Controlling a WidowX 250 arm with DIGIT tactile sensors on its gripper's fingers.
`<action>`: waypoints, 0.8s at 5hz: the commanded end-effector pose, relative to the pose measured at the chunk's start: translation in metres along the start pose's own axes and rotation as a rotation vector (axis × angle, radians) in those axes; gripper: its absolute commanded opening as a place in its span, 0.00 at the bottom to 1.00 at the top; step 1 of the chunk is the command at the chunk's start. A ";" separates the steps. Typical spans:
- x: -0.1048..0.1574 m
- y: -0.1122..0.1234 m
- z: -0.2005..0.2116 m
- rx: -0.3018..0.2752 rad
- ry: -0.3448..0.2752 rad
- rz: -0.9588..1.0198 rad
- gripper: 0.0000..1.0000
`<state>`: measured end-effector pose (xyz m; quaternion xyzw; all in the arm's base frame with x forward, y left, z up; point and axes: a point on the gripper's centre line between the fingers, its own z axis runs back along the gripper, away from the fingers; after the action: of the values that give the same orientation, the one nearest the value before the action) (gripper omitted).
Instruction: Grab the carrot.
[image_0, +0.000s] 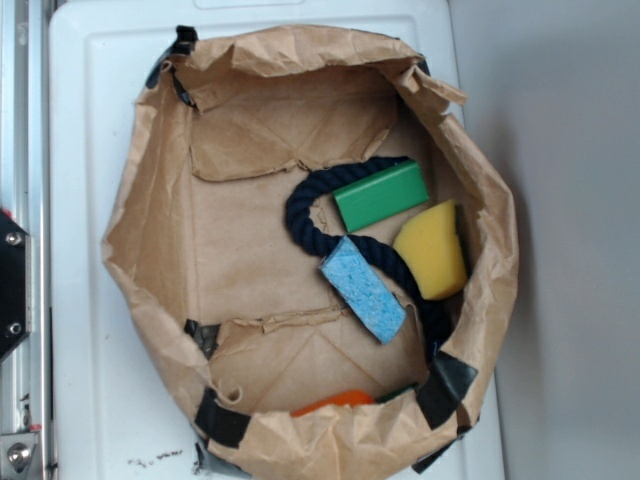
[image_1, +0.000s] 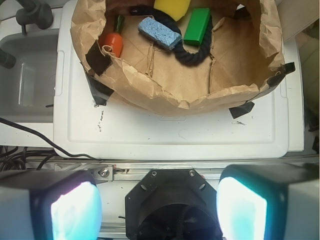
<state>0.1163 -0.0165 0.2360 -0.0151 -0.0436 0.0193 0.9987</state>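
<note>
One brown paper bag (image_0: 150, 200) sat on one white worktop (image_0: 90, 100), and five things lay inside it. There was one orange carrot (image_1: 114, 44), largely hidden by the bag's rim in the exterior view. There were two sponges: one yellow sponge (image_0: 432, 250) and one blue sponge (image_0: 362, 290). There was one green block (image_0: 380, 194) and one dark blue rope (image_0: 300, 215). One sink (image_1: 25, 80) stood beside the worktop.

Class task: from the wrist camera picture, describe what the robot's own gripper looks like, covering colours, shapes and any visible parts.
In the wrist view the gripper shows two broad, blocky fingers at the bottom corners, each with a dark grey outer body and a pale, glowing bluish-white inner pad with rounded corners. Visible between them, but not part of the gripper, is a black, angular housing with small screws along its top edge. No markings or gripper cables are visible.
</note>
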 end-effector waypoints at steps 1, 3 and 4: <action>0.000 0.000 0.000 0.000 0.000 0.000 1.00; 0.041 -0.013 -0.016 0.019 0.016 0.064 1.00; 0.057 -0.017 -0.031 0.031 -0.003 0.084 1.00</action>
<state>0.1739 -0.0305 0.2046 -0.0002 -0.0316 0.0645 0.9974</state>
